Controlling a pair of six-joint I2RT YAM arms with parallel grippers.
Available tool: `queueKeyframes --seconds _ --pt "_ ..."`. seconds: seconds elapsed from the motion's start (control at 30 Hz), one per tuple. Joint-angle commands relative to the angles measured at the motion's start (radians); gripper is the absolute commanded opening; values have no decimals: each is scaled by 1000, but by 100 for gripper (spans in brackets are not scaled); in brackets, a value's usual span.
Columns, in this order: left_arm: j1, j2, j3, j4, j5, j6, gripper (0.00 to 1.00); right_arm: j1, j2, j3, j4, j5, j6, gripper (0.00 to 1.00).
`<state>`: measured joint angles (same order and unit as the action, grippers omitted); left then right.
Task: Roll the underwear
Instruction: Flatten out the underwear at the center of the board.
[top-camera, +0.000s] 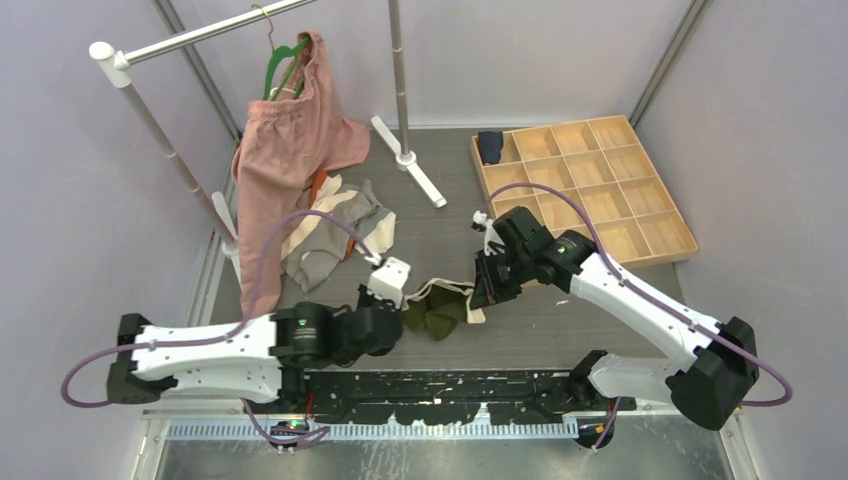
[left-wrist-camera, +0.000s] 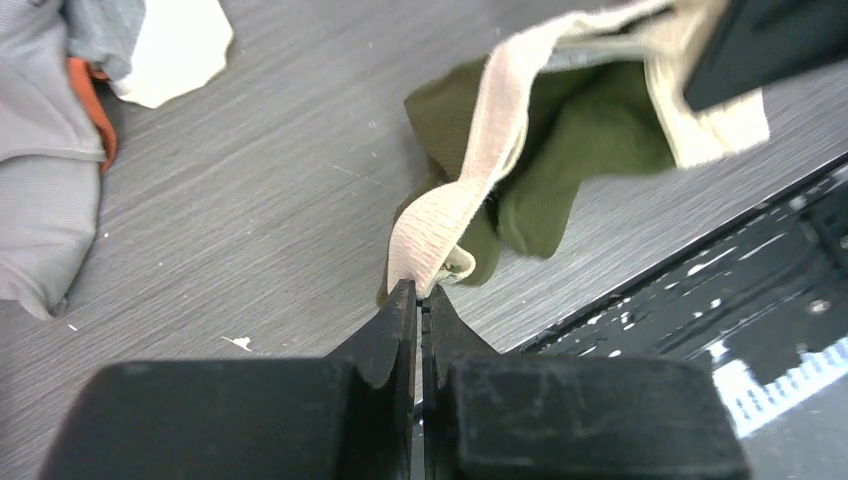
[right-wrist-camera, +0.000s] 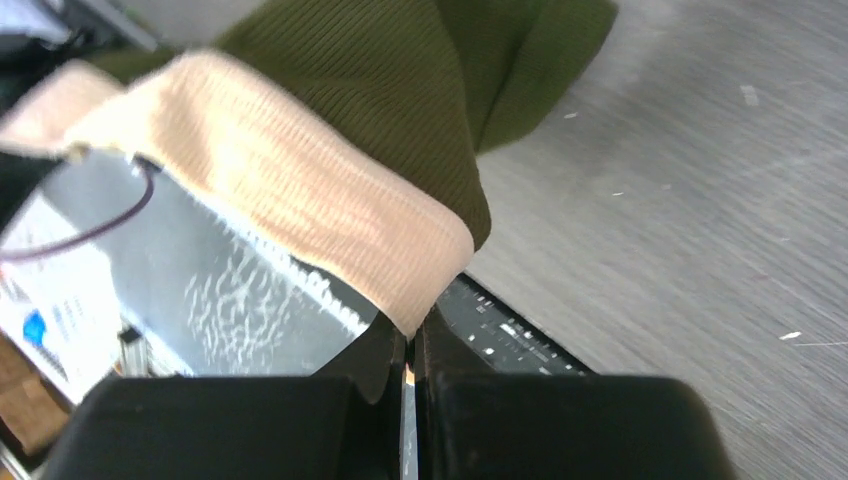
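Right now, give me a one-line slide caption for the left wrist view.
Left gripper shut on the cream waistband of the olive underwear, grey table beneath.

**Olive underwear stretched between two grippers**

The olive underwear (top-camera: 437, 313) spans the gap between the left gripper (top-camera: 408, 299) and the right gripper (top-camera: 479, 299), each at one end of its cream waistband. A heap of underwear (top-camera: 335, 235) lies behind, below a pink garment (top-camera: 285, 165) on a green hanger (top-camera: 283, 68). Navy underwear (top-camera: 490, 147) sits in the far-left compartment of the wooden tray (top-camera: 660, 232).
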<state>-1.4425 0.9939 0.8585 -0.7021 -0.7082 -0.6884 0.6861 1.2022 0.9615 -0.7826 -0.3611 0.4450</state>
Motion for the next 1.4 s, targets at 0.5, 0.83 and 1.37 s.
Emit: queueKeyframes --seconds 0.5,0.83,1.37 --pt "75 -90 94 -242 -133 -146 1 138 139 114 -197 164 10 6" --pt "455 70 34 219 108 207 1 27 298 218 -111 236 -34 7" --pt "457 -182 416 -348 287 153 1 339 83 432 -200 -225 21 1"
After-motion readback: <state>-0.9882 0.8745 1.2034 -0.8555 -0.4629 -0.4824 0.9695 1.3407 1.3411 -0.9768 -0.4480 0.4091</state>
